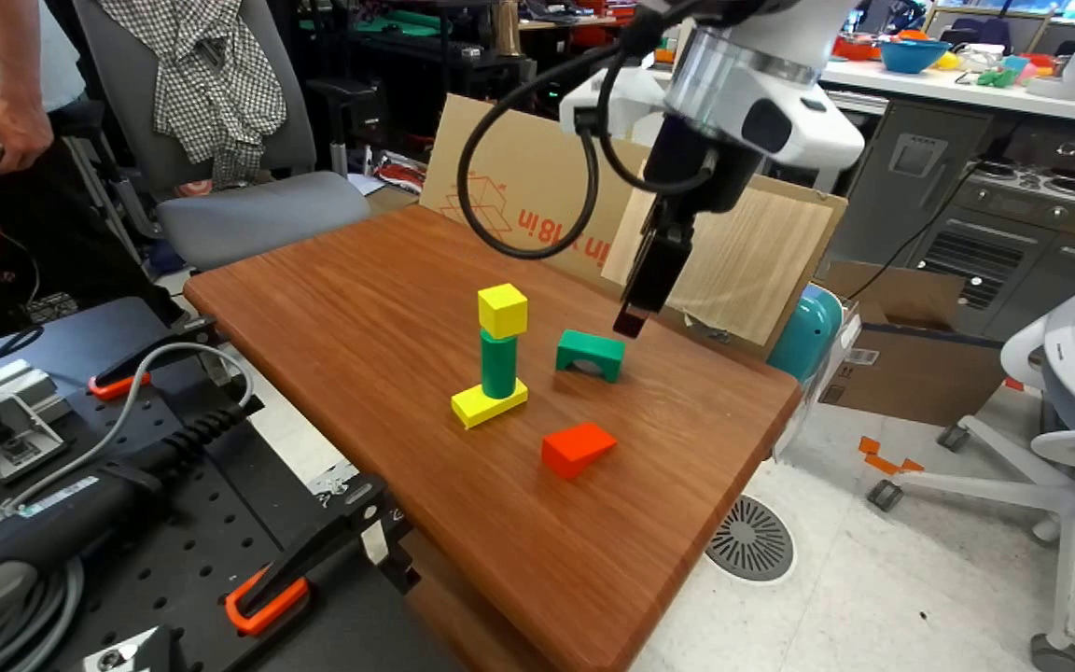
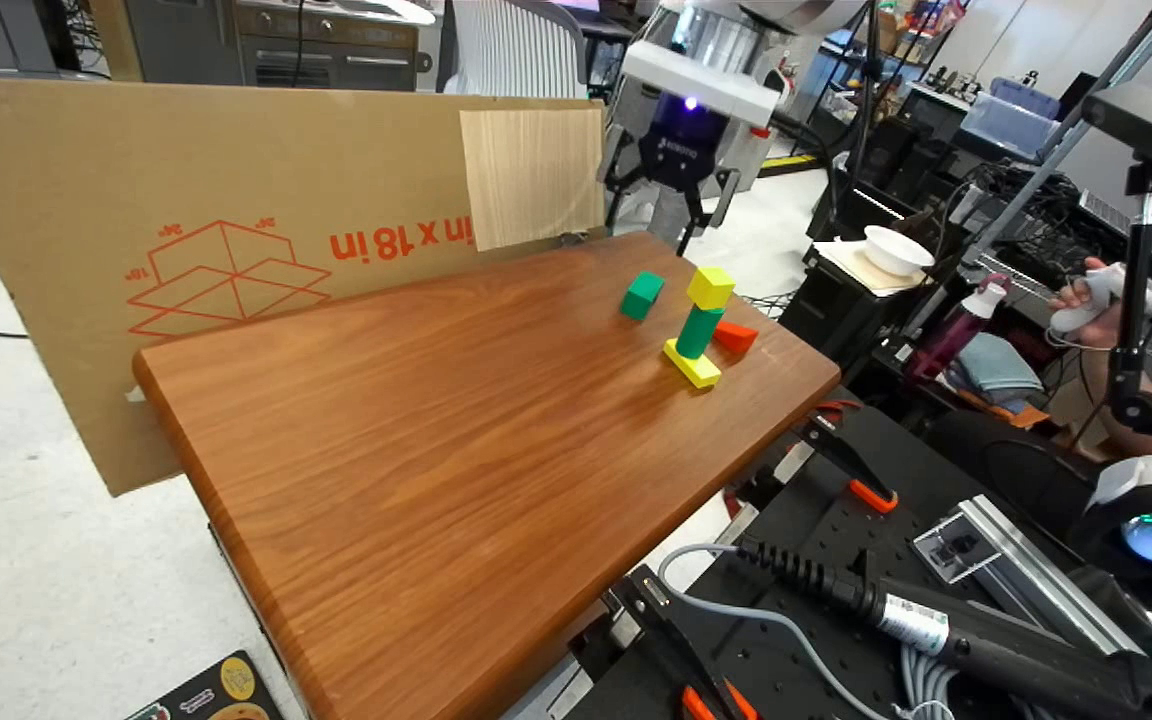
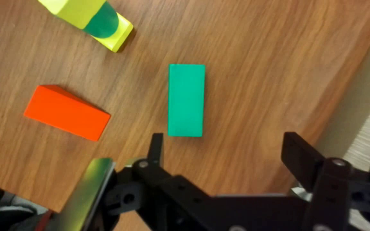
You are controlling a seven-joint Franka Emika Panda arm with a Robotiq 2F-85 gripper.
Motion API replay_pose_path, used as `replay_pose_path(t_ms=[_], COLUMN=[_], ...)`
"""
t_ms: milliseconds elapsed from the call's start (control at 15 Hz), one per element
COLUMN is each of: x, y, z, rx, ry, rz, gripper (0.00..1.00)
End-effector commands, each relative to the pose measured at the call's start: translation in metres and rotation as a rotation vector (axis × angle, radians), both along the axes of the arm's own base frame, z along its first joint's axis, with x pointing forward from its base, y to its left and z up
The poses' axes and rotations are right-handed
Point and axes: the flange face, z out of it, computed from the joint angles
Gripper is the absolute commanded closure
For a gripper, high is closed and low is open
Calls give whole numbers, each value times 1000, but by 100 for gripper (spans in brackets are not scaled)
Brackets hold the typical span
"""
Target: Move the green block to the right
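Note:
The green block [image 1: 592, 353] is a small dark-green brick with an arched cut-out underneath, standing on the wooden table. It also shows in an exterior view [image 2: 642, 296] and in the wrist view [image 3: 186, 100], where its plain top is seen. My gripper [image 3: 223, 134] is open, with nothing between its fingers. It hangs above the table near the block, apart from it, and shows in both exterior views [image 1: 633, 320] [image 2: 648, 235]. In the wrist view the block lies ahead of the fingertips, nearer the left finger.
A stack of a yellow cube [image 1: 503, 311], a green cylinder [image 1: 498, 364] and a yellow slab [image 1: 472, 407] stands beside the green block. A red-orange wedge [image 1: 578, 449] lies near it. A cardboard sheet [image 2: 236, 220] stands along one table edge. Clamps [image 1: 314, 551] grip another edge.

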Motion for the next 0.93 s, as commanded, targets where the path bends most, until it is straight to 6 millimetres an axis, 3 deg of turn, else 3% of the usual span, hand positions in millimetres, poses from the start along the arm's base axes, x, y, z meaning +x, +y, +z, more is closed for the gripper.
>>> replay_pose_path(t_ms=[0, 267, 467, 667, 733, 867], x=[-1, -2, -7, -15, -1, -6], y=[35, 85, 125, 161, 149, 164], z=[71, 140, 173, 186, 180, 182], rx=[-93, -183, -229, -176, -200, -187], ry=[-60, -89, -110, -156, -147, -151], rz=[162, 371, 525, 654, 578, 627], gripper=[0, 0, 0, 0, 0, 0])
